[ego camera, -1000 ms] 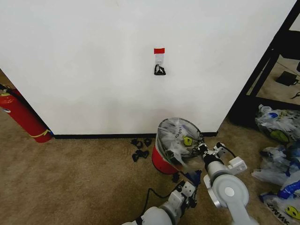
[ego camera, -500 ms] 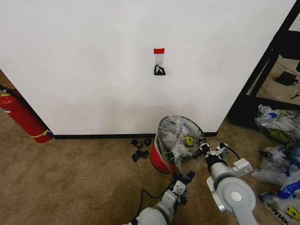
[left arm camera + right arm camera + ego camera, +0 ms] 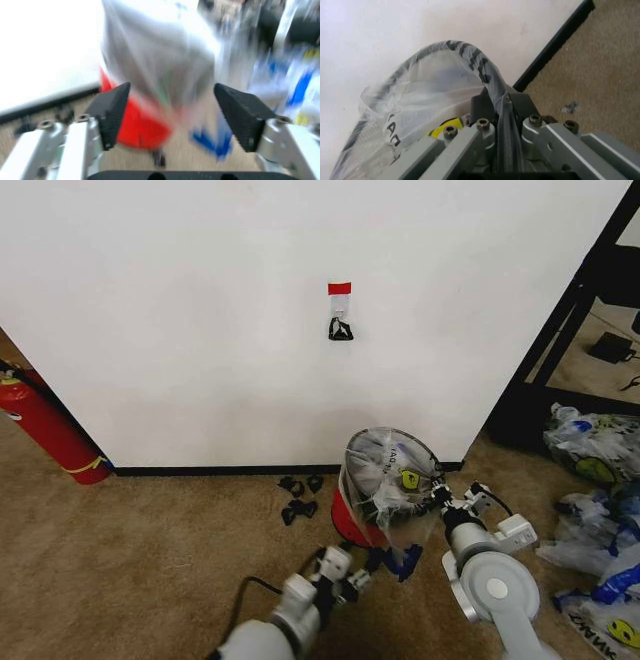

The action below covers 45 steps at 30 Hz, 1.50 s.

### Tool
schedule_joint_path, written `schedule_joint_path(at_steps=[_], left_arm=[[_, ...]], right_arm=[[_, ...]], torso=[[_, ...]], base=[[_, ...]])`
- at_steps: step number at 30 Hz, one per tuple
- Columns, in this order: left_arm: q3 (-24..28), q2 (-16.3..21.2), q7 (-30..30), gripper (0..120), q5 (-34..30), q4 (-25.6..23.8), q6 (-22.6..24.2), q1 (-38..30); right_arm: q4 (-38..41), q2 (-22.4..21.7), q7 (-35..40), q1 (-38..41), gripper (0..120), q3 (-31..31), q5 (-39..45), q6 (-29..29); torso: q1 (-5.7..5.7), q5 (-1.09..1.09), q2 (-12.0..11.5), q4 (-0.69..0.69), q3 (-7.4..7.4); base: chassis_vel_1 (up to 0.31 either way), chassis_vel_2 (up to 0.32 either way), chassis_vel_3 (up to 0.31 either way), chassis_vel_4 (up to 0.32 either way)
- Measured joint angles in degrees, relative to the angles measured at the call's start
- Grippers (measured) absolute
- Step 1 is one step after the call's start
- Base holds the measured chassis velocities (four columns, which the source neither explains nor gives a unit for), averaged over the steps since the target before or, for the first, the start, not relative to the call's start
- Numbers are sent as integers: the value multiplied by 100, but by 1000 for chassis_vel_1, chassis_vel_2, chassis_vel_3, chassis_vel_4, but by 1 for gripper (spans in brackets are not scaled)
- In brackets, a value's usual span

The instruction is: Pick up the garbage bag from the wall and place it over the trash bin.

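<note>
The trash bin (image 3: 352, 518), black mesh on a red base, stands on the carpet at the foot of the wall (image 3: 200, 330). The garbage bag (image 3: 392, 472) is stretched over its rim, the yellow smiley showing, a blue handle (image 3: 407, 561) hanging at the front. My right gripper (image 3: 436, 498) is at the bin's right edge; in the right wrist view the right gripper (image 3: 499, 112) is shut on the garbage bag (image 3: 415, 112) and the bin rim (image 3: 465, 52). My left gripper (image 3: 362, 572) hovers low in front of the bin, open, the left gripper (image 3: 172, 112) holding nothing, facing the blurred garbage bag (image 3: 155, 56).
A red fire extinguisher (image 3: 48, 430) leans at the far left. Black clips (image 3: 298, 498) lie by the baseboard. The hook (image 3: 342, 328) sits under a red tape strip (image 3: 340, 287). Heaped smiley bags (image 3: 600, 520) and a black frame (image 3: 575, 310) fill the right side.
My left arm has swung left and back from the bin's front. The bin with its bag has shifted slightly right. The right gripper keeps its hold at the rim.
</note>
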Motion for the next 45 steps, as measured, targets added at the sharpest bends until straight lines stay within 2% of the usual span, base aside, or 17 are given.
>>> schedule_joint_path(at_steps=[1,2,3,6,8,9,10,12,16,17,20,24,26,29,33,36,45], left_arm=[[-109,105,-112,79,-378,-221,158,-208],[-168,196,-215,79,-685,-354,326,-443],[-168,196,-215,79,-685,-354,326,-443],[-69,500,-534,65,-1503,-513,896,-1407],[331,652,-630,56,-1852,-403,1296,-2217],[590,690,-574,53,-1855,-261,1370,-2587],[1058,698,-464,48,-1721,27,1461,-3217],[1248,683,-435,46,-1661,146,1496,-3493],[2786,203,-446,27,-1762,993,2166,-5795],[2786,203,-446,27,-1762,993,2166,-5795],[3566,-159,-637,15,-1883,1394,2479,-6513],[4165,-391,-757,0,-2146,1545,2530,-7076],[4248,-407,-761,0,-2151,1568,2530,-7147],[4786,-497,-769,0,-2221,1687,2529,-7558],[5350,-731,-869,0,-2302,1858,2517,-7778],[5426,-886,-936,0,-2304,1991,2512,-7742],[5599,-1826,-1148,0,-2540,3024,2494,-7652]], right_arm=[[7,-18,-38,-23,1,-35,-109,5],[16,-29,-76,-40,1,-66,-211,10],[16,-29,-76,-40,1,-66,-211,10],[79,-69,-166,-77,1,-154,-467,44],[99,-72,-183,-76,1,-173,-532,51],[100,-69,-193,-76,1,-174,-566,54],[99,-55,-202,-78,1,-174,-609,57],[99,-49,-206,-82,1,-174,-628,60],[98,-18,-301,-166,1,-210,-878,92],[98,-18,-301,-166,1,-210,-878,92],[97,-13,-325,-199,1,-212,-966,105],[88,-47,-329,-208,1,-209,-1017,117],[83,-54,-330,-209,1,-209,-1030,118],[62,-88,-349,-208,1,-225,-1127,136],[-2,-123,-447,-197,1,-259,-1425,285],[2,-140,-533,-197,1,-267,-1564,345],[97,-259,-776,-221,1,-354,-1979,453]], torso=[[0,0,0,-1,0],[0,0,0,-5,0],[0,0,0,-5,0],[0,-1,0,-5,0],[0,0,0,-2,0],[0,0,0,-1,0],[0,-1,0,-3,1],[0,-1,-1,-4,1],[1,3,0,-7,1],[1,3,0,-7,1],[1,1,-1,-6,2],[1,2,0,-3,1],[1,2,0,-3,1],[1,2,0,-2,1],[1,3,0,-3,1],[1,2,-1,-3,1],[0,2,0,-5,0]], base=[[0,0,0,0],[0,0,0,0],[0,0,0,0],[0,0,0,0],[0,0,0,0],[0,0,0,0],[0,0,0,0],[0,0,0,0],[0,0,0,0],[0,0,0,0],[0,0,0,0],[0,0,0,0],[0,0,0,0],[0,0,0,0],[0,0,0,0],[0,0,0,0],[0,0,0,0]])
